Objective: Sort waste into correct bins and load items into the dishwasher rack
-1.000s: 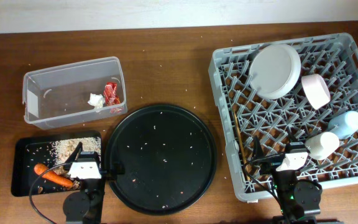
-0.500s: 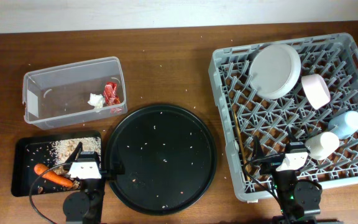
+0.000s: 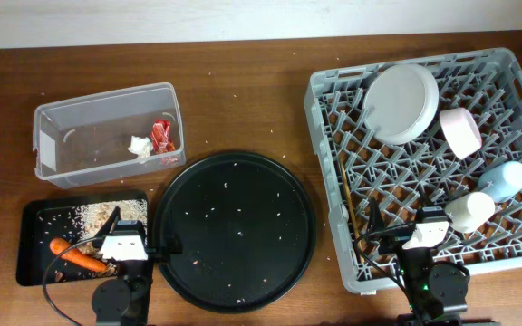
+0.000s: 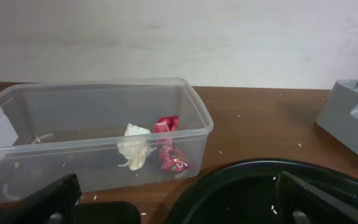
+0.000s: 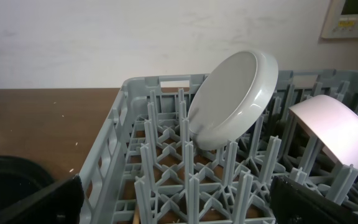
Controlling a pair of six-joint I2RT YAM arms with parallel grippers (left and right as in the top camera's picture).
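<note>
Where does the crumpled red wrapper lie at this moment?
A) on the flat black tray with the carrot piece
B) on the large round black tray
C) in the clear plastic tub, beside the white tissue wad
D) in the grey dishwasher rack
C: the red wrapper lies inside the clear tub, right beside the white tissue wad, as the overhead and left wrist views both show.

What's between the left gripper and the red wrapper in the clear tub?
Only the near wall of the clear tub: the red wrapper lies behind it, so the open left gripper should reach over the rim.
</note>
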